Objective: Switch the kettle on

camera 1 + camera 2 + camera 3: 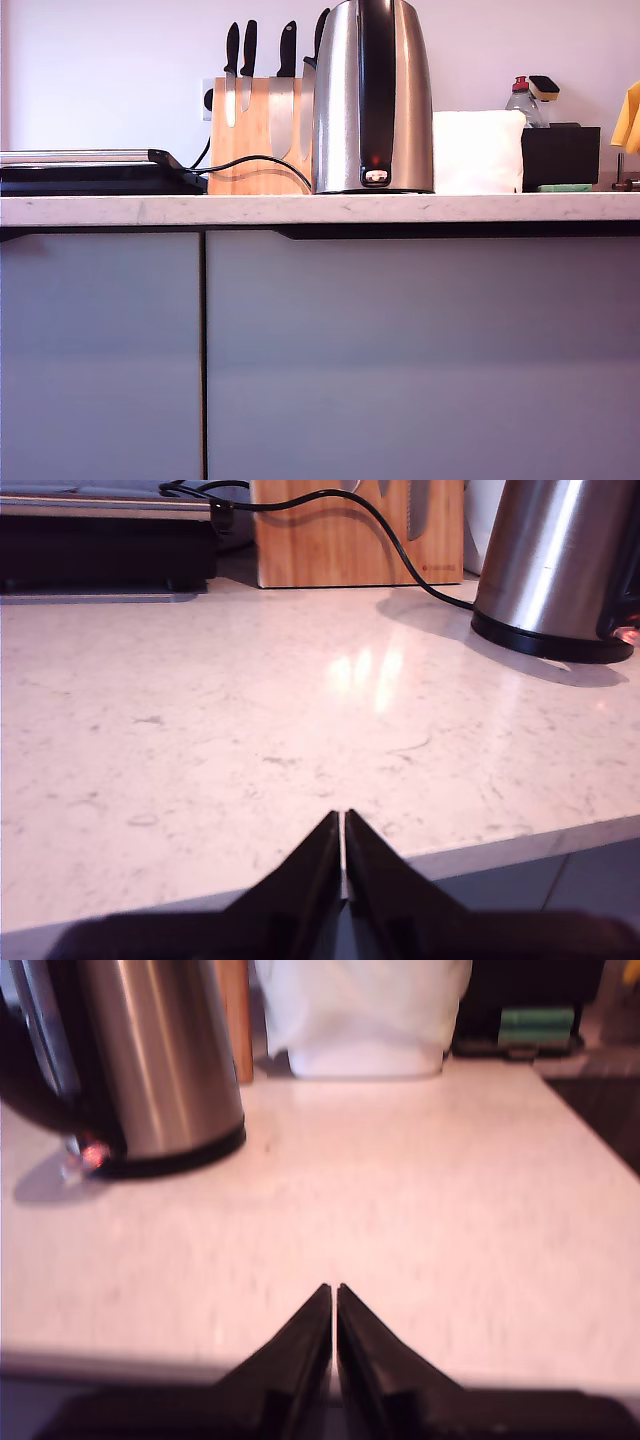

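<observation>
Because the kettle (372, 95) stands tall and tapered on a narrow black base, a push delivered above the small silver switch (376, 176) could slide or tip it rather than trip the lever. The kettle stands around the middle of the tabletop's depth, just beside the wooden knife block (258, 135) on the exterior view's left and a white container (478, 150) on the exterior view's right. Its black cord (255, 162) loops toward a dark flat appliance (90, 177); an arm crossing that side could snag it and drag the kettle. A small red glow shows at the base near the switch in all views; whether this means the kettle is already on cannot be told.

My first gripper (343, 845) has its fingers pressed together, holding nothing, hanging over the front edge of the tabletop, well apart from the kettle. My second gripper (334, 1315) is likewise closed to a thin seam and empty, at the tabletop's front edge, with the kettle base ahead. Neither touches anything. Closed tips give a narrow point; a slightly off-centre approach may slip off the switch.
</observation>
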You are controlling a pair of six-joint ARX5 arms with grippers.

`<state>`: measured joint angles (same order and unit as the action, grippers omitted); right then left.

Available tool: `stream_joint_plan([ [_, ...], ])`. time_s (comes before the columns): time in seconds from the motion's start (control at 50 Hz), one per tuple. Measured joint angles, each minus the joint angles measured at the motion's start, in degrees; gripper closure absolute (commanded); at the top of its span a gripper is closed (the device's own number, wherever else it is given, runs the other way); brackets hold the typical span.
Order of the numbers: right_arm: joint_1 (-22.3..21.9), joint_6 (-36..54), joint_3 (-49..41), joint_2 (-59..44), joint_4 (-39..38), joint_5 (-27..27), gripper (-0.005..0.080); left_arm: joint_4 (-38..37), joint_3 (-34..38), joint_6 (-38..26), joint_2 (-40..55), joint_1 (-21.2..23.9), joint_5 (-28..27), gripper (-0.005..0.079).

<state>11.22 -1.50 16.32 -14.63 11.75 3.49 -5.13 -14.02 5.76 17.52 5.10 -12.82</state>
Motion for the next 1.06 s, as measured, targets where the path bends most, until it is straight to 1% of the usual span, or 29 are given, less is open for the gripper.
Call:
stream_joint_plan([
  [0.12,0.0,0.0,-3.7,3.7,2.5,0.1,0.0763,-1.1,0.0,0.0,-2.5,0.0,1.3,0.0761],
  [0.22,0.0,0.0,-4.9,7.7,4.3,0.1,0.0763,-1.9,0.0,0.0,-5.2,0.0,1.9,0.0761],
  [0.38,0.0,0.0,-4.9,14.4,7.5,0.0,0.0763,-7.3,0.8,1.2,-10.2,0.0,2.4,0.0761],
  [0.54,0.0,-1.9,-4.9,14.2,11.4,-0.4,0.0763,-8.5,1.2,2.6,-12.8,0.0,2.5,0.0761],
  [0.72,0.0,-3.0,-4.9,14.2,15.8,-0.3,0.0763,-10.0,1.2,2.7,-13.2,0.0,2.5,0.0761],
  [0.94,0.0,-3.0,-4.9,14.2,22.6,-0.3,0.0763,-15.9,1.2,2.8,-13.2,0.0,2.5,0.0761],
  [1.06,0.0,-3.0,-4.9,14.2,24.6,-0.3,0.0763,-19.8,1.2,2.8,-13.2,0.0,2.5,0.0761],
])
